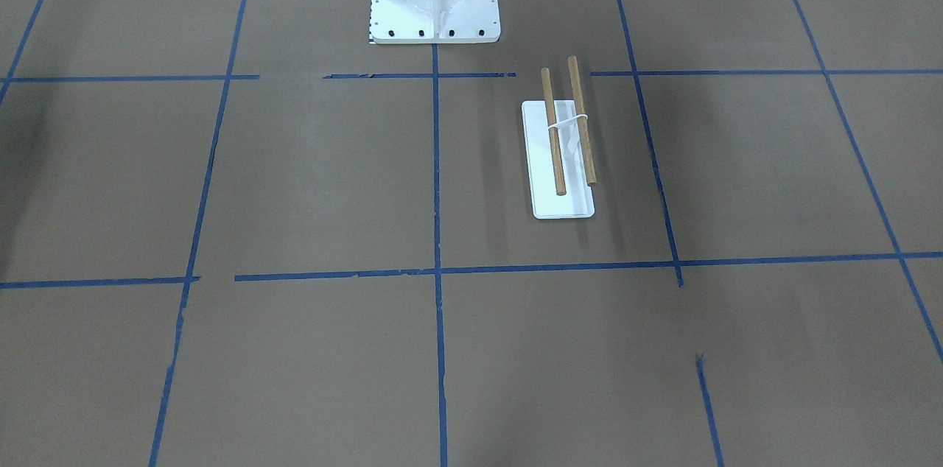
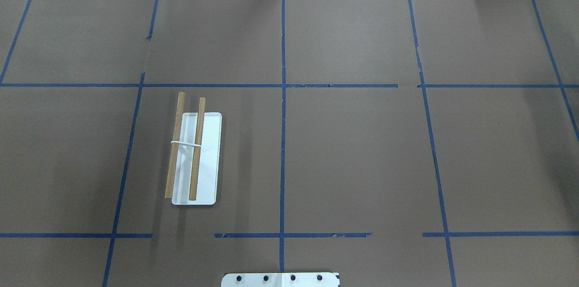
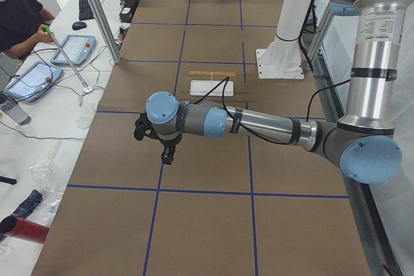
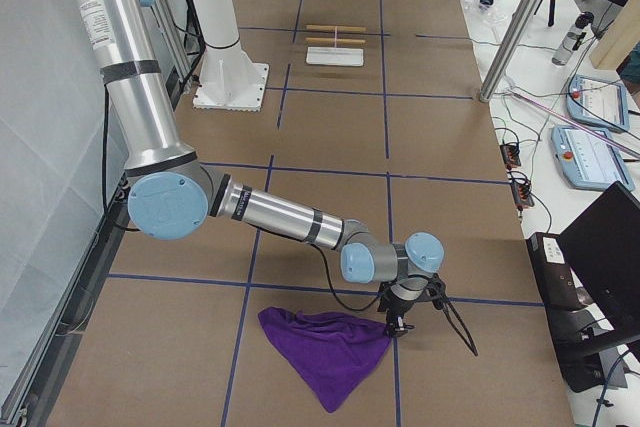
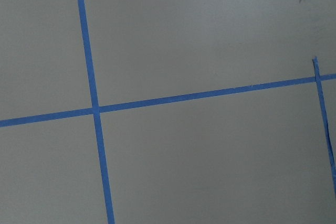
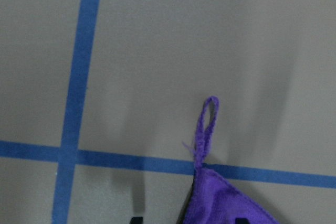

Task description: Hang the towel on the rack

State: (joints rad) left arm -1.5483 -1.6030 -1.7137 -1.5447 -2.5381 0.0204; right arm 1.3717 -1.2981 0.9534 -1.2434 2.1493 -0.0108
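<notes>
The right tool (image 4: pixel 398 327) is low over the table (image 2: pixel 362 155) at the robot's right end. In its wrist view two dark fingertips (image 6: pixel 136 220) peek in at the bottom edge, well apart, so it reads as wide open and holding nothing. One corner of the towel (image 4: pixel 325 352) lies between those tips, and the hanging loop (image 6: pixel 206 124) stretches past them across a blue tape line. The rest of the purple cloth is spread flat on the table beside the tool, on the robot's side.

The left tool (image 3: pixel 167 153) hangs above bare table near the left end. I cannot tell whether it is wide or narrow.

The rack (image 2: pixel 206 160) stands in the robot's left half, well away from the towel, with both rods (image 2: pixel 196 149) bare.

The likeliest failure is a thin bite. If the tool closes on the corner hem or loop alone, the cloth may slip out when lifted. A long carry with the towel dangling from one corner could then drag it over the table. It could also land bunched on one rod, or nudge the light rack off its spot.
</notes>
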